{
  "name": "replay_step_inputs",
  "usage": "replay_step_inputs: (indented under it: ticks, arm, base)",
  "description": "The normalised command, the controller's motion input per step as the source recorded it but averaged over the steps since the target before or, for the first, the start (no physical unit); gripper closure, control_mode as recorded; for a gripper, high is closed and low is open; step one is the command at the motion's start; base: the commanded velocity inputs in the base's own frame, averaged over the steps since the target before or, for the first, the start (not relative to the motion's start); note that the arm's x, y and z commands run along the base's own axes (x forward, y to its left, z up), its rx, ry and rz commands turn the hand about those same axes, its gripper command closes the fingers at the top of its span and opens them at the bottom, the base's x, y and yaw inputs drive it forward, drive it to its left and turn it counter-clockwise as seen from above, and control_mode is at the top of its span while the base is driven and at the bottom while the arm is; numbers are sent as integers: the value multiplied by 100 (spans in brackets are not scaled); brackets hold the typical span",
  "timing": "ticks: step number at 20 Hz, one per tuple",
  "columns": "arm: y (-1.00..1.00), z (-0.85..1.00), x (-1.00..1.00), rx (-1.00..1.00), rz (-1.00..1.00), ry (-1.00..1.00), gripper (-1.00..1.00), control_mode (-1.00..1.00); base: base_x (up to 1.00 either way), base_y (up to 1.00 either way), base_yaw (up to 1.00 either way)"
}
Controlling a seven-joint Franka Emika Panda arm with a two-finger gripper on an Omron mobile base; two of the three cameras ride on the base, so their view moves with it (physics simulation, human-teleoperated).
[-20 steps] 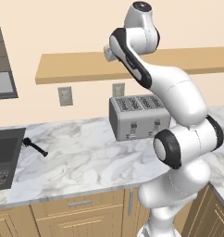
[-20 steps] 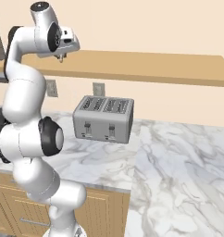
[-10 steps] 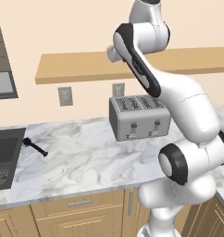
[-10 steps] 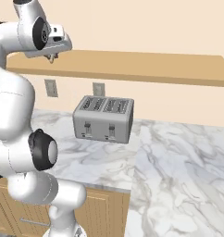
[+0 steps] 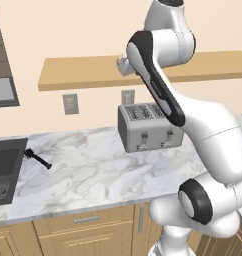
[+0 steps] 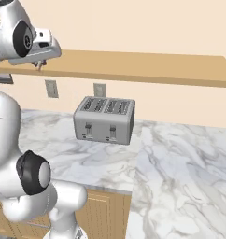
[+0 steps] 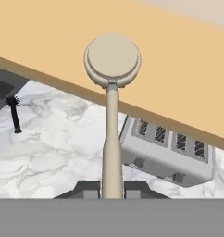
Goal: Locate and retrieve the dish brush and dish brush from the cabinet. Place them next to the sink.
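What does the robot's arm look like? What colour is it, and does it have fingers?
The arm is glossy white with rounded, tube-like links and dark grey to black bands and round caps at the joints. Its gripper ends in two small dark, blocky fingers. No cables can be seen.

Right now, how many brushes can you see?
2. The black brush lies on the marble counter beside the sink. The wooden brush is held in the gripper, up by the shelf.
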Motion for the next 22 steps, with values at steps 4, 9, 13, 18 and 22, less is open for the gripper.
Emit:
replay_step_inputs:
  ticks: [4, 9, 13, 18, 22]
  arm:
    - [24, -27, -73, 2, 4, -3, 100, -100]
    - [27, -35, -74, 3, 8, -6, 100, -100]
    - [31, -35, -73, 5, 11, -6, 100, -100]
    - [38, -36, -64, 5, 13, -4, 100, -100]
    - [43, -32, -39, 1, 16, 0, 100, -100]
  base:
    - [0, 0, 0]
    - [0, 0, 0]
    - [0, 0, 0]
    - [0, 0, 0]
    - [0, 0, 0]
